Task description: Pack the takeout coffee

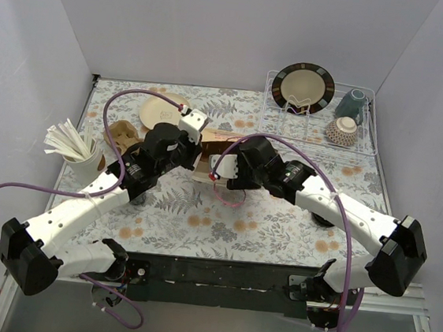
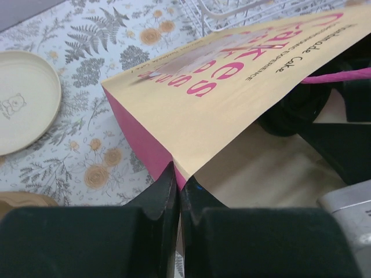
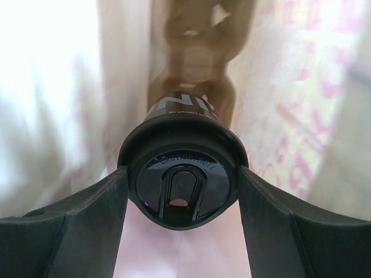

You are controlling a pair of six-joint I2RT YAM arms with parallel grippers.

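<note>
Packing step: takeout coffee (image 3: 181, 185) is inside the paper bag (image 2: 232, 92), right jaws closed on it; left jaws pinched tight on bag edge. Next probably: seat cup, release.

Takeout coffee (image 3: 182, 152) in right end effector (image 3: 181, 194), inside paper bag (image 3: 290, 87)

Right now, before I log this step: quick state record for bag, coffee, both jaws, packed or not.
paper bag: standing upright, open end up
left jaws: shut on the bag's open edge
takeout coffee: lid on, inside the bag, bag walls all round it
right jaws: shut on the coffee, one on each side at the lid
packed: partly; coffee is in the bag but not yet let go
nearby: cream plate left of the bag; dish rack at back right
</note>
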